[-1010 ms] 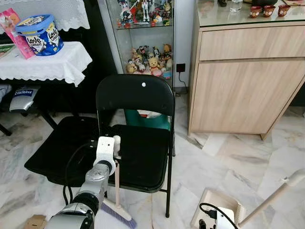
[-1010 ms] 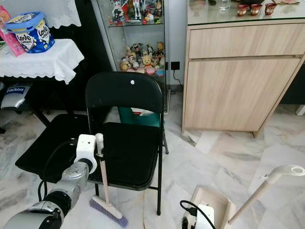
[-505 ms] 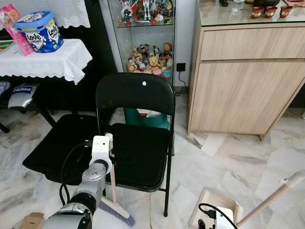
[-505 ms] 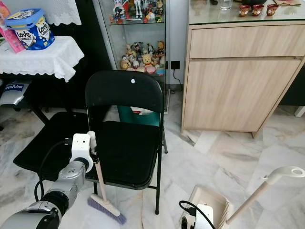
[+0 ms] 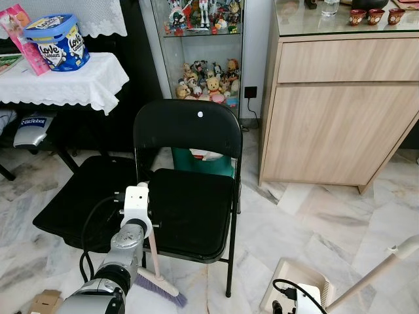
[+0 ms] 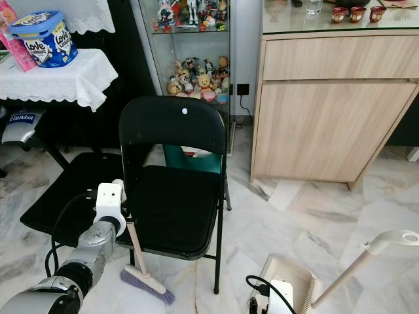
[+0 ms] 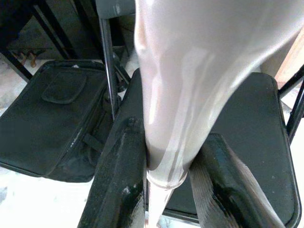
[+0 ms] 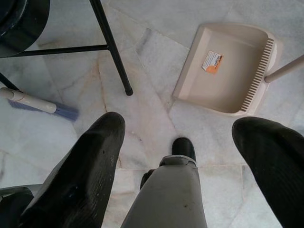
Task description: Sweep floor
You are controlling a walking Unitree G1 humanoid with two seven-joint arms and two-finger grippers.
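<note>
A broom with a pale pink handle [image 5: 152, 250] and purple bristles [image 5: 162, 288] stands tilted on the marble floor, in front of a black folding chair [image 5: 190, 196]. My left gripper [image 7: 171, 135] is shut on the handle, which rises between its two black fingers [image 7: 121, 175]. Its white wrist [image 5: 137, 203] sits at the chair seat's left edge. A beige dustpan [image 8: 223, 71] with a long handle [image 6: 366, 255] rests on the floor at the lower right. My right gripper [image 8: 180, 142] hangs open above the floor near the dustpan, holding nothing.
A black bag [image 5: 85, 196] lies left of the chair. A wooden cabinet [image 5: 340, 111] stands at the back right, and a glass case of figurines [image 5: 203, 78] behind the chair. A cloth-covered table [image 5: 65, 85] is at the left. Bare marble floor [image 5: 308, 222] lies right of the chair.
My left arm has drawn the top of the broom handle a little to the left, so it leans more. The bristles stay at about the same spot on the floor.
</note>
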